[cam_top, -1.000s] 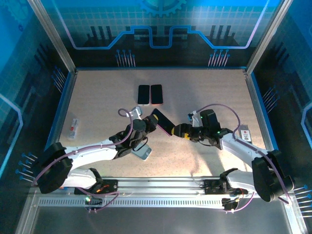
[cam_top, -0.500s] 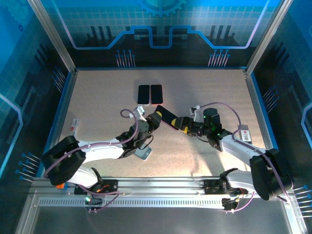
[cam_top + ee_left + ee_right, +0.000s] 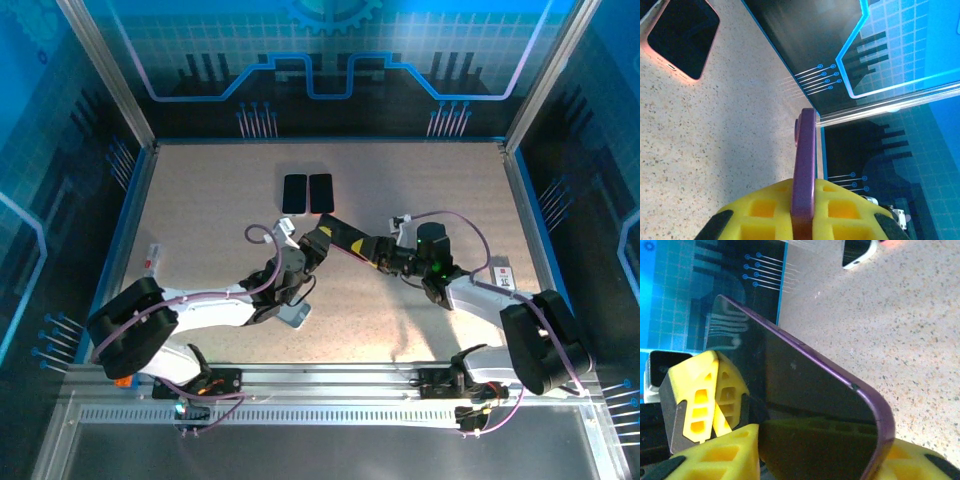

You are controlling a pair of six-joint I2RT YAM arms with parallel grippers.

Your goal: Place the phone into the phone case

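The phone (image 3: 342,243), dark-screened with a purple rim, hangs tilted above the table's middle between both arms. My left gripper (image 3: 312,250) is shut on its left end; in the left wrist view the phone (image 3: 805,165) stands edge-on, pinched by the yellow fingers (image 3: 760,210). My right gripper (image 3: 373,258) straddles the right end. In the right wrist view the phone (image 3: 805,390) crosses the gap slantwise, and the yellow fingers (image 3: 710,460) stand apart on either side. A grey phone case (image 3: 293,314) lies flat on the table under the left arm.
Two other phones (image 3: 294,193) (image 3: 320,193) lie side by side at the back centre. A small clear item (image 3: 150,262) sits near the left wall and a white one (image 3: 503,275) near the right wall. Blue walls ring the speckled table (image 3: 430,190).
The right gripper has moved up and toward the back onto the phone's free end and its jaws have narrowed. The left gripper, with the phone, lifted slightly toward the back.
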